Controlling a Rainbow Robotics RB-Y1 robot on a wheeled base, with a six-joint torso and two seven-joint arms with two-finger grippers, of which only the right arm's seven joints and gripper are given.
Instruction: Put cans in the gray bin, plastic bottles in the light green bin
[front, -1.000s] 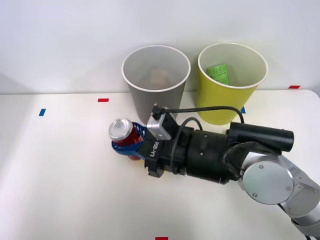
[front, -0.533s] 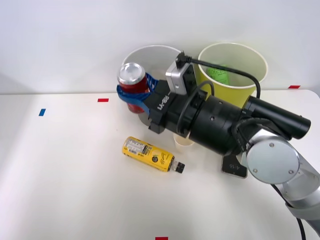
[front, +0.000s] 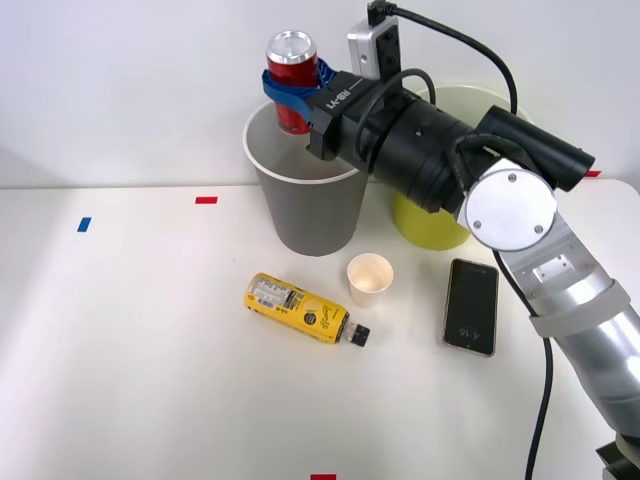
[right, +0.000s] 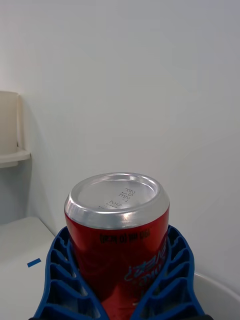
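Lifted higher than half a second ago, the right gripper (front: 292, 88) now holds the red can (front: 291, 78) upside down above the gray bin (front: 308, 205), over the bin's far left rim, its ribbed blue fingers (right: 62, 280) clamped round the can's smooth sides. The can's silver bottom (right: 117, 198) is flat and shiny. Both tapered round bins have white rims; the light green bin (front: 432, 222) stands just beside the gray one, mostly behind the arm. On the white table (front: 130, 350) the yellow bottle (front: 299, 307) lies on its side, black cap toward a white paper cup (front: 369, 279), with a dark phone (front: 471, 305) nearby. Open tabletop spreads to the left.
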